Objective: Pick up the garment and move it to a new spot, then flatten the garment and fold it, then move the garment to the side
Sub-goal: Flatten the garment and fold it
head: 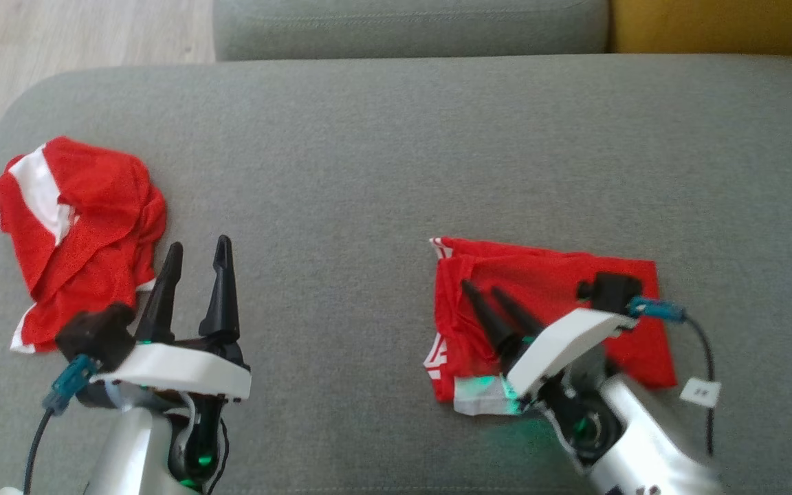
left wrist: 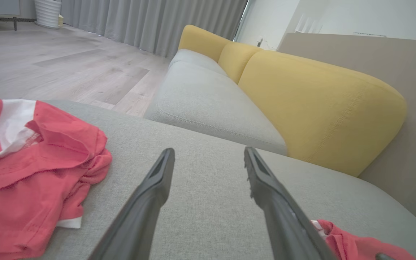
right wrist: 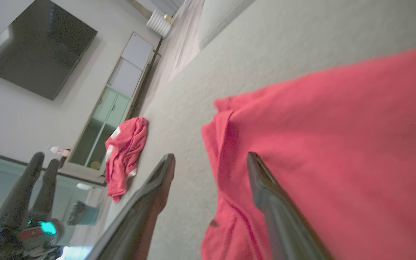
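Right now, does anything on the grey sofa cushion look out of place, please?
The red-and-white fabric garment lies crumpled in a heap by the grey sofa cushion's left edge; the other red garment lies folded flat.

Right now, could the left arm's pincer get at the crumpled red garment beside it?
Probably yes. The left pincer stands open right beside the crumpled red garment, and nothing visible on the grey cushion blocks the way.

Grey sofa seat [head: 396, 137]; yellow backrest [left wrist: 320, 108] behind; wood floor [left wrist: 49, 65] (curtains [left wrist: 139, 21] beyond); wall TV [right wrist: 34, 47].
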Motion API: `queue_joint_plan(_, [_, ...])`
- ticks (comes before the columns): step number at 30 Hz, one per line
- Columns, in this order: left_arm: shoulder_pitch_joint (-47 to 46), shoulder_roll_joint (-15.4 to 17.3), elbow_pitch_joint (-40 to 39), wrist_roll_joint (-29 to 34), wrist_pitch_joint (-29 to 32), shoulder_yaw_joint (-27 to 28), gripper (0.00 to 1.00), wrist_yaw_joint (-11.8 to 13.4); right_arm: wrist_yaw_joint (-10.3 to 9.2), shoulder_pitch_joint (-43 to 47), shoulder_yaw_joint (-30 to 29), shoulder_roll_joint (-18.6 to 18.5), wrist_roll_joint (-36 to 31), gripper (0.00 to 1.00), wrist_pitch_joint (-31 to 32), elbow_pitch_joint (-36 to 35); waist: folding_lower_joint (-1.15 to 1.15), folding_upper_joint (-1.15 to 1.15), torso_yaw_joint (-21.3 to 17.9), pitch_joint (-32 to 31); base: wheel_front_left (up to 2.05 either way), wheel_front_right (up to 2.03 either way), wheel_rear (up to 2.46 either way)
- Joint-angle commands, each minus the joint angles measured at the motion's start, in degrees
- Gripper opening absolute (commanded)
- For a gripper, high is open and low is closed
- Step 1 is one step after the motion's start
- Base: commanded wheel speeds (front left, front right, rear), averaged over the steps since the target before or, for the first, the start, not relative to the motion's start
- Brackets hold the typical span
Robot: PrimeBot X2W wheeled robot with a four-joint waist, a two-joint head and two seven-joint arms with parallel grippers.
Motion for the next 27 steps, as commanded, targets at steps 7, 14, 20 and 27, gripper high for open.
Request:
queue_joint_plan(7, [-0.78,0.53,-4.71,-0.10,-0.70,0.97,1.00,0.04,-0.05,-4.24,-7.91,-4.86,-22.97,1.00,-4.55,-4.87,0.00,0.00,-2.45,-1.91,0.00,0.00,0.00])
queue_joint_plan(14, [-0.97,0.53,-7.52,-0.51,-0.70,-0.40,1.00,0.89,-0.05,1.85,-16.22,-8.94,-37.31,1.00,-10.06,-11.93,0.00,0.00,-3.57,-2.10,0.00,0.00,0.00])
queue_joint_plan(20, [0.02,0.53,-8.78,0.20,-0.70,-0.95,1.00,1.27,-0.05,7.41,-22.69,-7.43,-44.22,1.00,-15.34,-15.40,0.00,0.00,-4.08,-2.13,0.00,0.00,0.00])
queue_joint_plan(27, [2.93,0.53,-10.42,3.03,-0.70,-0.74,1.00,2.11,-0.05,12.84,-27.78,-3.65,-50.07,1.00,-19.46,-18.15,0.00,0.00,-4.74,-1.80,0.00,0.00,0.00])
